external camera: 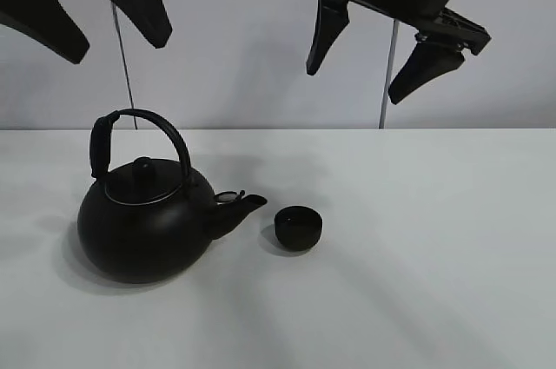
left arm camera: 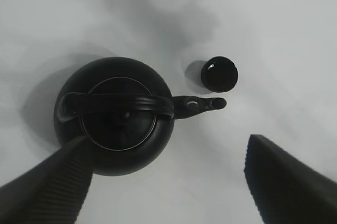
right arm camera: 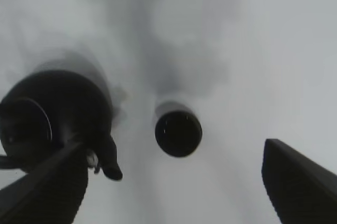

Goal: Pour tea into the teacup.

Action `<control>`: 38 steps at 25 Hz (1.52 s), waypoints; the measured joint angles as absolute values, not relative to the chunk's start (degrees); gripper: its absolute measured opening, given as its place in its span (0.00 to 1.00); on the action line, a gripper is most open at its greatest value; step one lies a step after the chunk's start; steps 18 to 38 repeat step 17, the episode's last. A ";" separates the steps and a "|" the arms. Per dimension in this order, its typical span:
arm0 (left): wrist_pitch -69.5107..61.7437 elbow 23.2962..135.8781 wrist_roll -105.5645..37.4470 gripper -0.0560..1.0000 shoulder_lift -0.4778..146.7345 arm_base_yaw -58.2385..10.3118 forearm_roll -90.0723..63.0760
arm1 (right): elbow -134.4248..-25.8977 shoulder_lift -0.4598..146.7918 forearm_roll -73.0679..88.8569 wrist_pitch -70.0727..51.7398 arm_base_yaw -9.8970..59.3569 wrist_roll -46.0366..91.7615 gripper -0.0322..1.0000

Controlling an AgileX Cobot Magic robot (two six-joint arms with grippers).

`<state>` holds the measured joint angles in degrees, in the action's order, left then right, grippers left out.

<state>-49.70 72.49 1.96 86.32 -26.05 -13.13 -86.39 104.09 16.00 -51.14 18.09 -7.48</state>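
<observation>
A big round black kettle [external camera: 143, 217] with an arched handle and lid stands on the white table, left of centre, its spout [external camera: 243, 207] pointing right. The small black teacup [external camera: 298, 227] sits upright just right of the spout. Both show in the left wrist view, kettle [left arm camera: 116, 116] and teacup [left arm camera: 219, 73], and in the right wrist view, kettle [right arm camera: 50, 118] and teacup [right arm camera: 178, 132]. My left gripper [external camera: 100, 13] hangs open high above the kettle. My right gripper [external camera: 373, 61] hangs open high above and to the right of the teacup. Both are empty.
The white table [external camera: 434, 256] stretches to a pale back wall. Two thin upright rods [external camera: 127, 74] [external camera: 388, 82] stand at the back edge.
</observation>
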 joint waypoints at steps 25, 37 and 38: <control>-50.57 74.11 1.37 0.60 89.56 -25.82 -14.79 | -86.39 104.09 17.78 -55.58 18.09 -7.48 0.63; -50.57 74.11 1.37 0.60 89.56 -25.82 -14.79 | -86.39 104.09 17.78 -55.58 18.09 -7.48 0.63; -50.57 74.11 1.37 0.60 89.56 -25.82 -14.79 | -86.39 104.09 17.78 -55.58 18.09 -7.48 0.63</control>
